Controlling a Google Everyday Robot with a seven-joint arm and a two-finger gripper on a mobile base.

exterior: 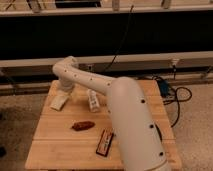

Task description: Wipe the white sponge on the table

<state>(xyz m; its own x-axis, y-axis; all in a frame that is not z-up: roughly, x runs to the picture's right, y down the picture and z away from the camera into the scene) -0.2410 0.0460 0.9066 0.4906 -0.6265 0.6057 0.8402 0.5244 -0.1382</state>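
The white sponge (58,103) lies flat near the far left corner of the light wooden slat table (60,145). My white arm reaches across the table from the lower right, bends at an elbow above the far left edge, and comes down to the sponge. My gripper (64,94) is at the sponge's far right end, right over or on it. The contact itself is hidden by the wrist.
A white bottle with a label (93,100) lies just right of the sponge. A brown oblong item (82,125) sits mid-table and a dark snack bar (105,142) near the front. Cables and a blue object (166,89) lie on the floor to the right.
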